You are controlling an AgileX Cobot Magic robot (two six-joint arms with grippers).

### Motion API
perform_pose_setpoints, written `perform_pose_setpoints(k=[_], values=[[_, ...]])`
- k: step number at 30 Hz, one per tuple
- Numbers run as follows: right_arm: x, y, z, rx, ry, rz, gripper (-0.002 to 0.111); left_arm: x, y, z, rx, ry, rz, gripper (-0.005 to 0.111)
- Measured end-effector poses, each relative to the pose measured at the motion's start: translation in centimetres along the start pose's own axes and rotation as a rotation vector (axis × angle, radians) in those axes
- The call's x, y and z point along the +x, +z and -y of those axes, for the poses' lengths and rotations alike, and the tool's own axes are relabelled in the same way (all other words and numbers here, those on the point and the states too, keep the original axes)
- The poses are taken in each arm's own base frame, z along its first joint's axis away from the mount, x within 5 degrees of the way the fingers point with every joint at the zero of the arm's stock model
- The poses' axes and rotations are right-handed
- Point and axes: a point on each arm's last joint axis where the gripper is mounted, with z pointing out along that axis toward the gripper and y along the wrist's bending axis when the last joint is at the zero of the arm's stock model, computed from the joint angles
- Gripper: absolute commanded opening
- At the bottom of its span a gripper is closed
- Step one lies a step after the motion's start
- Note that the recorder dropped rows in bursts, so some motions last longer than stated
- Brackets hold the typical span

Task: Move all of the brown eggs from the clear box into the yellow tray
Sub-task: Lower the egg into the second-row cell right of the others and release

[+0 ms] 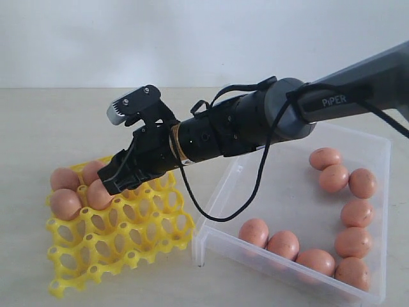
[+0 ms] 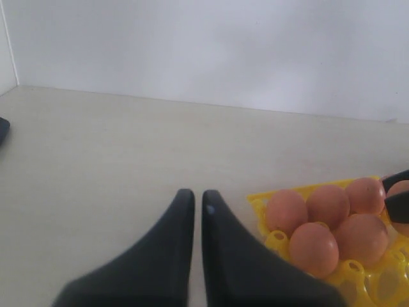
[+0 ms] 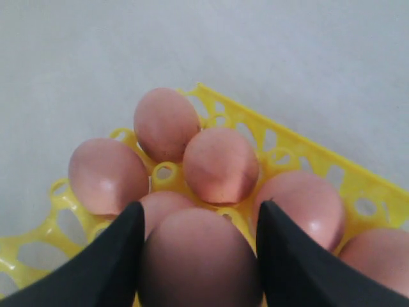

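Observation:
My right gripper (image 1: 123, 178) reaches across from the right and hangs just above the back of the yellow tray (image 1: 128, 236). In the right wrist view this gripper (image 3: 201, 208) is part open around a brown egg (image 3: 198, 262), one finger on each side of it. Under it, several brown eggs (image 3: 220, 163) sit in the cups of the yellow tray (image 3: 281, 144). Several more brown eggs (image 1: 353, 242) lie along the right and front sides of the clear box (image 1: 383, 147). My left gripper (image 2: 194, 195) is shut and empty over the bare table, beside the tray corner (image 2: 259, 201); the exterior view does not show it.
The tray's front cups (image 1: 96, 256) hold nothing. The clear box stands right beside the tray, its near corner (image 1: 199, 246) almost touching it. A black cable (image 1: 217, 214) loops down from the right arm over the box's left end. A white wall stands behind the table.

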Motion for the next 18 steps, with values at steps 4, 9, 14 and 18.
perform_pose_setpoints(k=[4,9,14,18], values=[[-0.02,0.0,0.0,0.001,0.003,0.002,0.046,0.0,0.0,0.0,0.0,0.0,0.0,0.004],[-0.02,0.0,0.01,0.001,0.005,0.003,0.051,0.0,0.0,0.0,0.0,0.0,0.0,0.004],[-0.03,0.0,0.01,0.001,0.007,0.004,0.051,0.0,0.0,0.0,0.0,0.0,0.0,0.004],[-0.03,0.0,0.01,0.001,0.007,0.004,0.051,0.0,0.0,0.0,0.0,0.0,0.0,0.004]])
